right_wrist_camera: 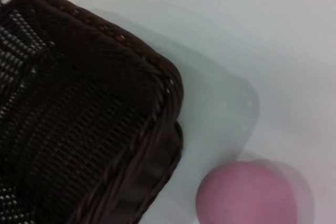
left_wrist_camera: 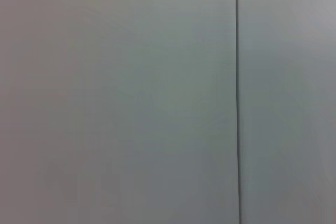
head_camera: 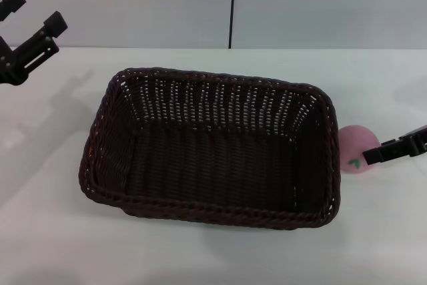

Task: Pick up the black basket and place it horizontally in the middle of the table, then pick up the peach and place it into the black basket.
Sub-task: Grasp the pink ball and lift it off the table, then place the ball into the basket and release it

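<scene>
The black basket (head_camera: pixel 213 158) stands empty in the middle of the white table (head_camera: pixel 200 258), long side across my view. The pink peach (head_camera: pixel 353 143) lies on the table just off the basket's right end, its green leaf mark facing me. My right gripper (head_camera: pixel 375 154) reaches in from the right edge, low, against the peach's right side. The right wrist view shows a basket corner (right_wrist_camera: pixel 79 129) and the peach (right_wrist_camera: pixel 247 192) beside it on the table (right_wrist_camera: pixel 252 40). My left gripper (head_camera: pixel 35 10) is open and empty, raised at the far left.
A grey wall (head_camera: pixel 133 5) with a dark vertical seam (head_camera: pixel 232 5) stands behind the table. The left wrist view shows only that wall (left_wrist_camera: pixel 115 98) and seam (left_wrist_camera: pixel 237 98).
</scene>
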Robot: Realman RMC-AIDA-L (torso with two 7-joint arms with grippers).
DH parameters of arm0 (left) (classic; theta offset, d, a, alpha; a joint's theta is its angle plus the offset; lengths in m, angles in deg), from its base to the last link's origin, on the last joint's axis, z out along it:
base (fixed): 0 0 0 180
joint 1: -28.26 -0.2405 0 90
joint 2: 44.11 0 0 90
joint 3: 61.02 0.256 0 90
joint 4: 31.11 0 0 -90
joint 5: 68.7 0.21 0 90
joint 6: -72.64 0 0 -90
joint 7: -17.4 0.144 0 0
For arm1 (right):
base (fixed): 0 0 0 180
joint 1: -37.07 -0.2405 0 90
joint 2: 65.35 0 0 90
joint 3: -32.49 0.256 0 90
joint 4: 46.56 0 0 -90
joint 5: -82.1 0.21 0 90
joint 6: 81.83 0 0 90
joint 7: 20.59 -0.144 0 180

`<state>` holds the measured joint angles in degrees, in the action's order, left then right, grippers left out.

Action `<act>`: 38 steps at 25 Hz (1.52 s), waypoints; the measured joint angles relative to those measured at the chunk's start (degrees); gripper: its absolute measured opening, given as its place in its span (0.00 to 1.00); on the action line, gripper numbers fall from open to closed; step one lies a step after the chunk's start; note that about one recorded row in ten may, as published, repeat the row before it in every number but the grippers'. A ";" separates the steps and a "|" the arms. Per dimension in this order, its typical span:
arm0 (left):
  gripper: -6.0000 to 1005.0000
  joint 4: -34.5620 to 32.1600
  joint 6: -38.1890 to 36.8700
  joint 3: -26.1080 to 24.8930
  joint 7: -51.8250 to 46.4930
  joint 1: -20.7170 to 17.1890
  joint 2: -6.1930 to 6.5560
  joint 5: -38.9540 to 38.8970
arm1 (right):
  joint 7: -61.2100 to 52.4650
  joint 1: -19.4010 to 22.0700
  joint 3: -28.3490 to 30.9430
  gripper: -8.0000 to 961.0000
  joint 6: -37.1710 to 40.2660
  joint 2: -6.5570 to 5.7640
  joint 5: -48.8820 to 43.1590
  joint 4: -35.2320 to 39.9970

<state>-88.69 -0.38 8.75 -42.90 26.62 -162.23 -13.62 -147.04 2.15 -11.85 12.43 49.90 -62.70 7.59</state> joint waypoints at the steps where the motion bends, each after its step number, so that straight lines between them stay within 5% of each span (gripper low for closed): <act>1: 0.80 0.14 -0.04 -0.21 -0.04 -0.01 0.00 0.04 | -0.54 0.04 -0.01 0.68 -0.91 0.17 -0.18 -0.16; 6: 0.80 0.93 -0.60 -0.41 -0.16 -0.07 0.00 -0.01 | -0.83 0.84 0.35 0.64 -3.01 0.54 -0.08 -0.03; 16: 0.80 2.87 -2.16 -0.52 -0.15 -0.39 0.00 -0.15 | -0.93 2.78 1.07 0.20 -5.65 2.26 0.25 3.11; 23: 0.80 3.60 -2.62 -0.55 -0.08 -0.84 0.02 -0.03 | -1.66 7.36 3.58 0.08 -5.01 3.73 7.42 13.54; 32: 0.80 6.02 -3.71 -1.09 0.57 -0.35 0.09 0.05 | -3.20 10.29 2.10 0.03 0.96 3.73 24.17 28.23; 38: 0.80 6.67 -4.34 -1.05 0.84 -0.48 0.04 0.05 | -2.86 8.14 -11.66 0.03 0.00 3.69 32.04 28.41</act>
<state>-82.01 -4.72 7.70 -42.06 26.14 -162.19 -13.57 -149.90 10.29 -23.51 12.43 53.59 -30.66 35.99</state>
